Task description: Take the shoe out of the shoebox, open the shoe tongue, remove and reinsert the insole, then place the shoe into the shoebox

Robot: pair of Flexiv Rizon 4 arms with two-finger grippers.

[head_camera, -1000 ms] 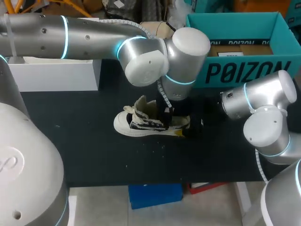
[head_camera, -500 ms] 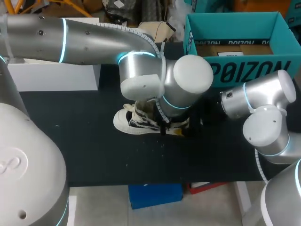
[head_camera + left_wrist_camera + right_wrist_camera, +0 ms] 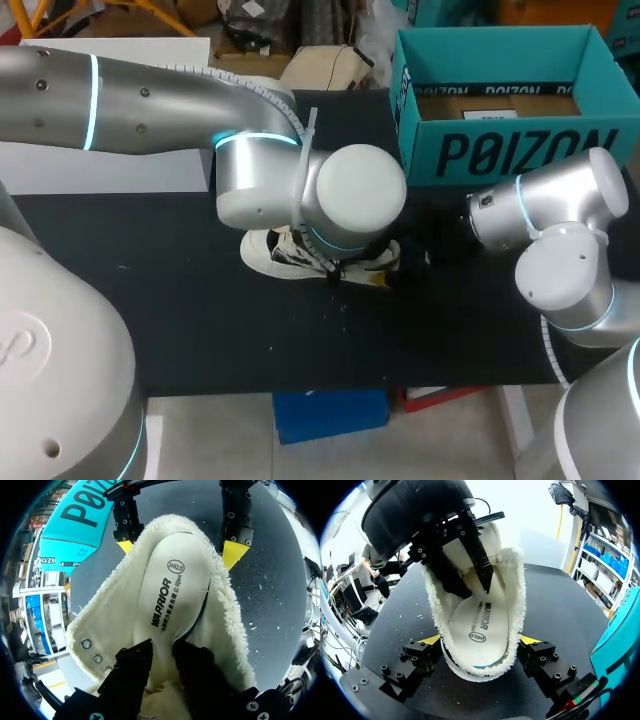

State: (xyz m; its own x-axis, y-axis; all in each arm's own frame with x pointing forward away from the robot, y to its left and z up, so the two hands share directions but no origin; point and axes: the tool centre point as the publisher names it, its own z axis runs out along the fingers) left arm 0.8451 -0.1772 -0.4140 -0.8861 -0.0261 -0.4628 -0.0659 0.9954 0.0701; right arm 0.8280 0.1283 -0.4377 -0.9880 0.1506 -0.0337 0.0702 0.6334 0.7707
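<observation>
Shoe (image 3: 268,256) lies on the tabletop (image 3: 180,310), outside the shoebox (image 3: 520,152). Right claw (image 3: 481,641) is clamped on its heel, one yellow tip against each side. Left claw (image 3: 167,655) is down inside the shoe over the insole (image 3: 172,587). Insole's toe end is hidden under it, and its grip can't be told. In head view the left arm covers most of the shoe. One shoe, one insole, one shoebox, two claws.
</observation>
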